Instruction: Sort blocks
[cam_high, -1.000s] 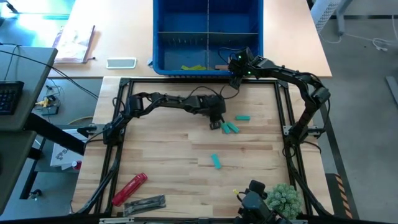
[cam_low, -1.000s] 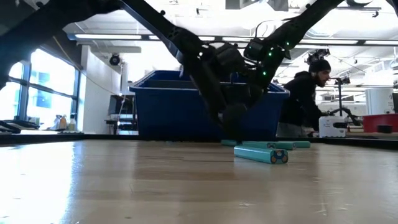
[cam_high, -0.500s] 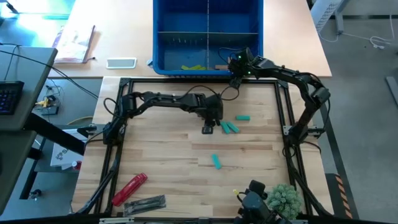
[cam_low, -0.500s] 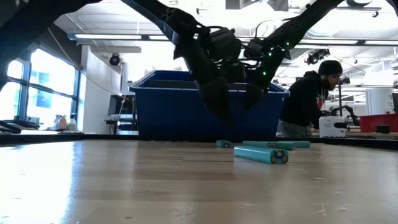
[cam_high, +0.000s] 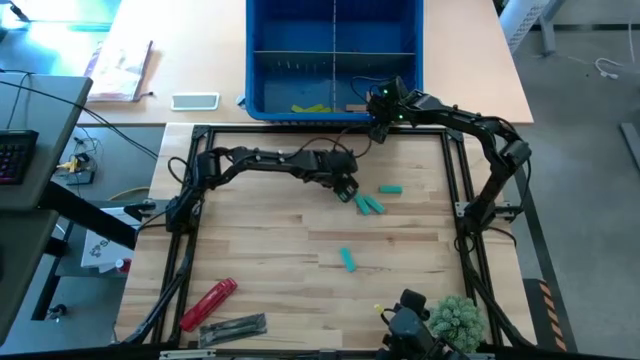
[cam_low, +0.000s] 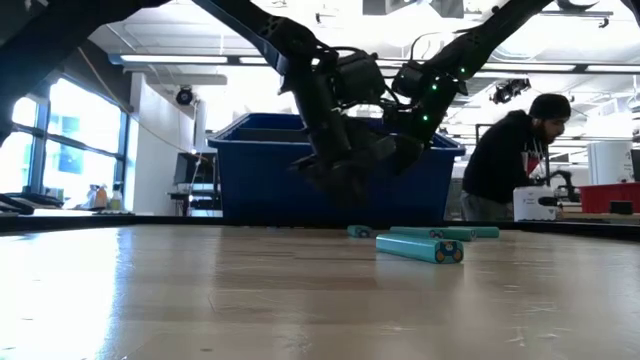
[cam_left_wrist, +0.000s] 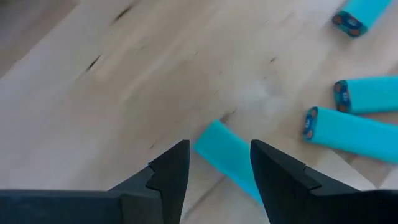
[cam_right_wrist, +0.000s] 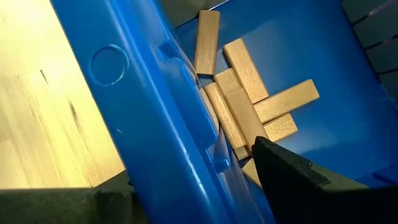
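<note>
Since a second ago your left gripper has lifted off the bench and pulled back toward 10 o'clock from the teal pair, carrying nothing; jaws are part open, a teal block on the bench below visible between them in the left wrist view. Right gripper hasn't moved, parked over the blue bin's near wall at 12 o'clock; can't tell its jaws.

Progress: mostly done, I'd say. Tan blocks are piled in the bin's near-right compartment, lime ones near-left. Left on the bench: teal pair at centre, single teal at 2 o'clock of it, another teal at 6 o'clock.
</note>
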